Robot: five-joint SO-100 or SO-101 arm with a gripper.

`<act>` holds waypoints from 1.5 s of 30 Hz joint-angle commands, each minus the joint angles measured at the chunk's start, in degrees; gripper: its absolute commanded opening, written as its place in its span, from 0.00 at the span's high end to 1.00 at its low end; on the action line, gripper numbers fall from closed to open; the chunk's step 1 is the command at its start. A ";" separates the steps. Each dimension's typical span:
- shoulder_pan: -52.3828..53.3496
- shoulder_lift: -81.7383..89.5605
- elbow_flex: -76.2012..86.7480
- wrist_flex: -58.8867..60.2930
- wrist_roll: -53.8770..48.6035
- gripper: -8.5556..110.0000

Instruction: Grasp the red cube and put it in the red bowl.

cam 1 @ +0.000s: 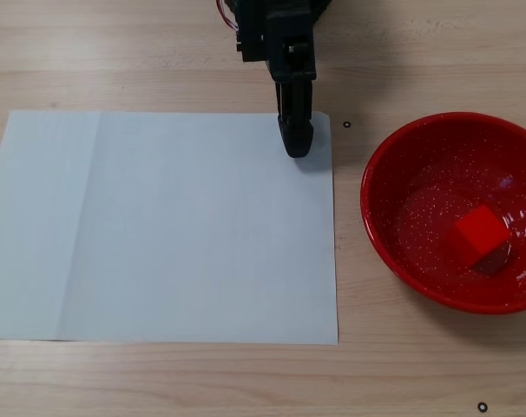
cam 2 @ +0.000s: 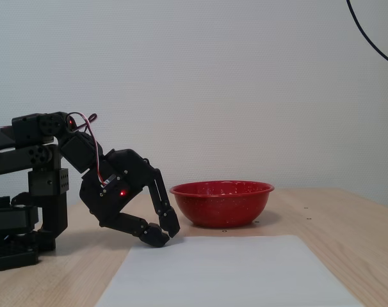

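Red cube is sitting inside the red bowl, right-centre of the top-down fixed view, resting on the speckled floor a bit right of bowl centre, one corner pointing toward the frame's lower right; cube isn't showing in the side fixed view, bowl wall hiding it. Bowl is sitting on the wooden table at the frame's right edge, just beside the white paper sheet w/o touching it; sheet is filling the left and centre of the top-down view. Gripper is hanging at upper centre over the sheet's top-right corner, well apart from cube and bowl; in the side view the gripper is lying low at lower left, fingertips nearly meeting just above the sheet, pinched together w/ nothing between them; arm is stretching in from the left edge.
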 commanded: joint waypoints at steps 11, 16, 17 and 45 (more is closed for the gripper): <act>0.35 0.26 0.26 1.49 0.09 0.93; 0.26 0.26 0.26 1.49 0.00 0.93; 0.26 0.26 0.26 1.49 0.18 0.93; 0.09 0.18 0.26 1.41 0.35 0.93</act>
